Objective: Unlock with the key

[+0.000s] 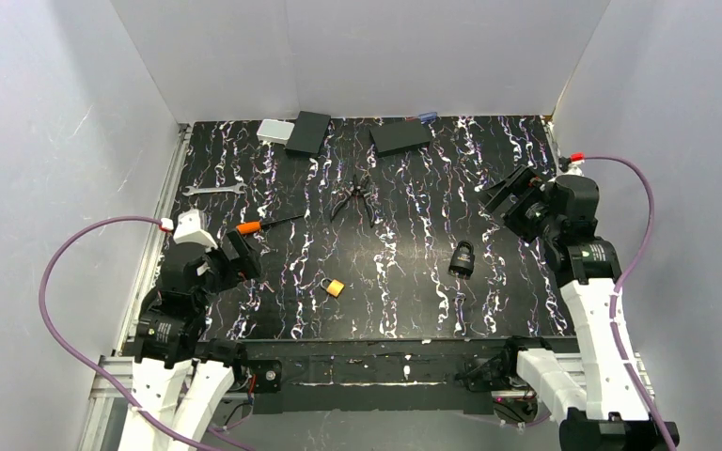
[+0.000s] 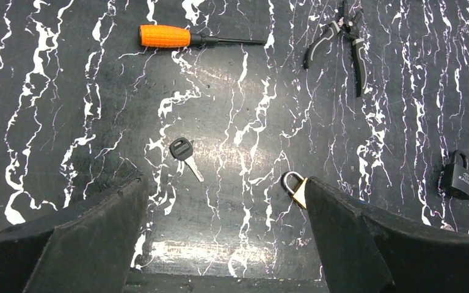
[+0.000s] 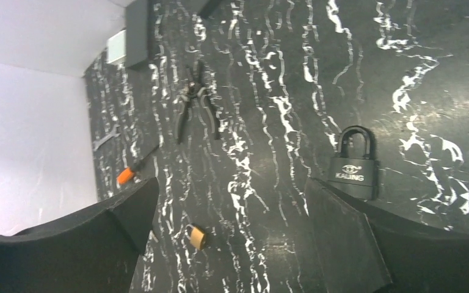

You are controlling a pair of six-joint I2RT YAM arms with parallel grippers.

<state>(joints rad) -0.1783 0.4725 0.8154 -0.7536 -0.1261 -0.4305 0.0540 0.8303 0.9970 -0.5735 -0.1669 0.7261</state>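
Note:
A small key with a black head (image 2: 183, 151) lies flat on the marbled black table, just ahead of my left gripper (image 2: 223, 183), which is open and empty. A small brass padlock (image 2: 294, 185) lies partly behind the right finger; it also shows in the top view (image 1: 334, 287) and the right wrist view (image 3: 196, 237). A black padlock (image 1: 462, 259) lies right of centre, close to my right gripper (image 3: 231, 183), which is open and empty; the padlock also shows in the right wrist view (image 3: 353, 168) and the left wrist view (image 2: 456, 177). In the top view the left gripper (image 1: 237, 256) and the right gripper (image 1: 510, 199) hover apart from both locks.
An orange-handled screwdriver (image 1: 263, 225) and black pliers (image 1: 354, 199) lie mid-table, and a wrench (image 1: 214, 190) near the left edge. Two black boxes (image 1: 308, 132) (image 1: 400, 137) and a grey box (image 1: 274, 131) sit at the back. White walls close in the table on three sides.

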